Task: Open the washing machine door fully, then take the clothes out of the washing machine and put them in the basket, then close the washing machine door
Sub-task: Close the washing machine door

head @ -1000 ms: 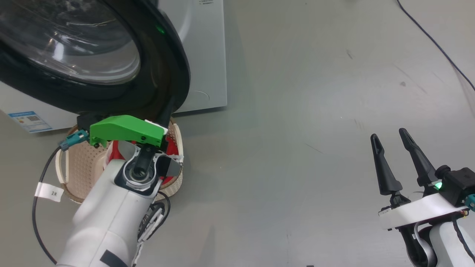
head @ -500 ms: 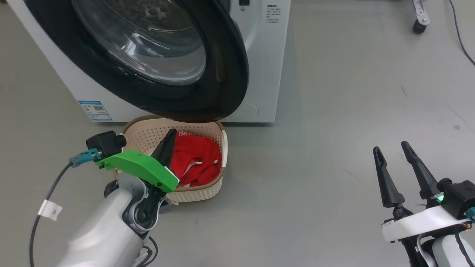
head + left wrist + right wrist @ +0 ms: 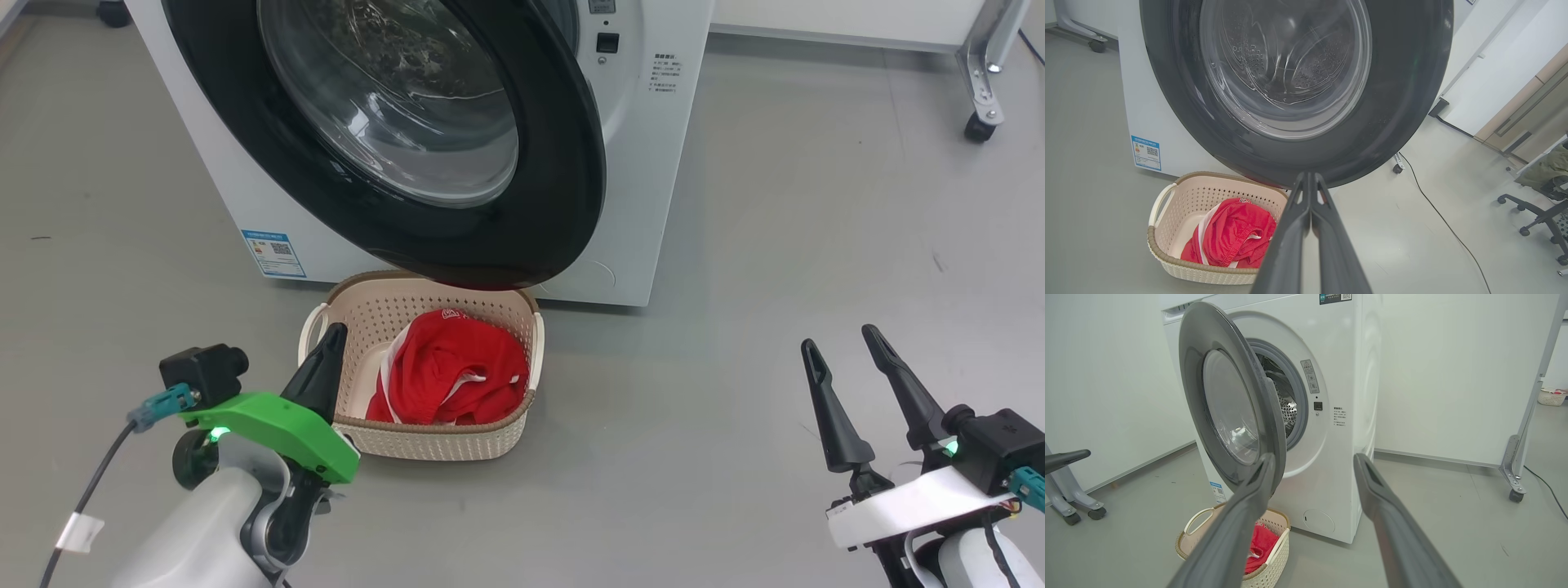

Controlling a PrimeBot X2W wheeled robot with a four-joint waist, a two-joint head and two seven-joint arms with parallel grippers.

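Note:
The white washing machine [image 3: 653,163] stands at the top, with its steel drum [image 3: 1286,408] showing behind the door. The washing machine door [image 3: 563,163] is swung out and hangs over the cream basket [image 3: 433,441] on the floor. The red clothes [image 3: 449,376] lie in the basket, untouched by either gripper. My left gripper [image 3: 331,336] is shut and empty, its tip by the basket's left rim. In the left wrist view the left gripper [image 3: 1308,176] points at the door's lower edge [image 3: 1372,134]. My right gripper [image 3: 839,339] stands open and empty, well right of the basket, over bare floor.
A blue label [image 3: 273,253] marks the machine's front low down. A wheeled metal frame leg [image 3: 980,82] stands at the back right. A black cable [image 3: 1433,204] and an office chair [image 3: 1535,212] lie to the machine's side. Grey floor spreads between basket and right gripper.
The head camera has shifted, bringing more of the machine into view. My left gripper has drawn back from over the basket to its left rim, shut. The right gripper stays open but has shifted a little.

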